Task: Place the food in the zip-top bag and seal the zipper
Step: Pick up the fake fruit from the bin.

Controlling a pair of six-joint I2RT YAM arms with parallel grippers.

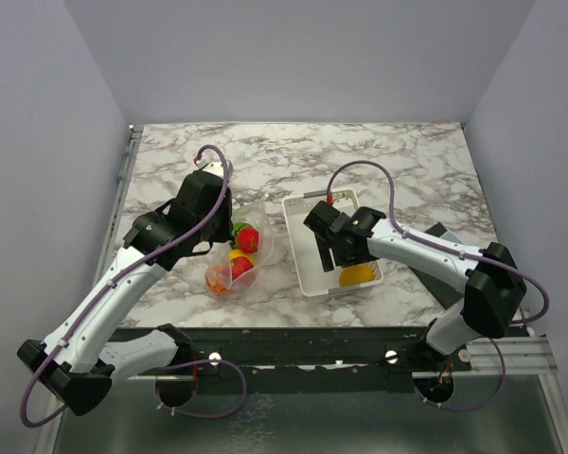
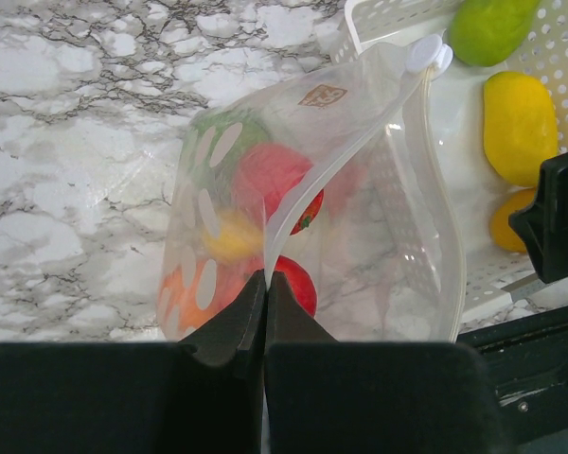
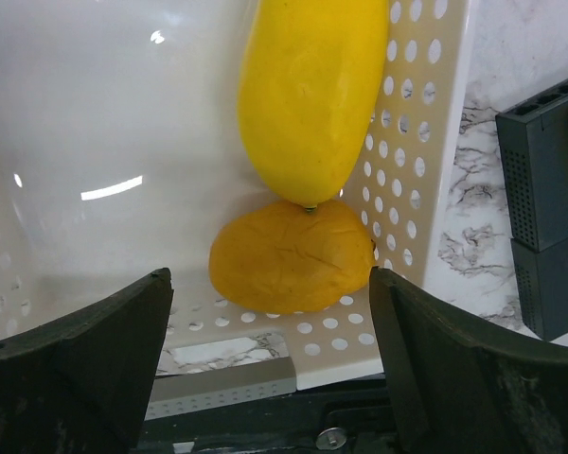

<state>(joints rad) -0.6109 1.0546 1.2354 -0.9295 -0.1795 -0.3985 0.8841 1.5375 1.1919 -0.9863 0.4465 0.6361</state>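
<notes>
The zip-top bag (image 1: pixel 249 248) lies left of centre, its mouth open toward the white basket (image 1: pixel 298 248). Through its plastic (image 2: pixel 388 218) I see red, yellow, orange and green fruits (image 2: pixel 268 175). My left gripper (image 2: pixel 265 280) is shut on the bag's zipper edge (image 2: pixel 346 142), away from the white slider (image 2: pixel 426 54); it also shows in the top view (image 1: pixel 225 232). My right gripper (image 3: pixel 270 279) is open and empty over the basket's near end, above an orange fruit (image 3: pixel 289 255) and a long yellow fruit (image 3: pixel 312 90). A light green fruit (image 2: pixel 488 26) also lies in the basket.
The basket's perforated wall (image 3: pixel 417 142) stands right of the fruits. A dark grey block (image 3: pixel 549 208) sits on the marble right of the basket. The black rail (image 1: pixel 293 345) runs along the table's near edge. Grey walls close in three sides.
</notes>
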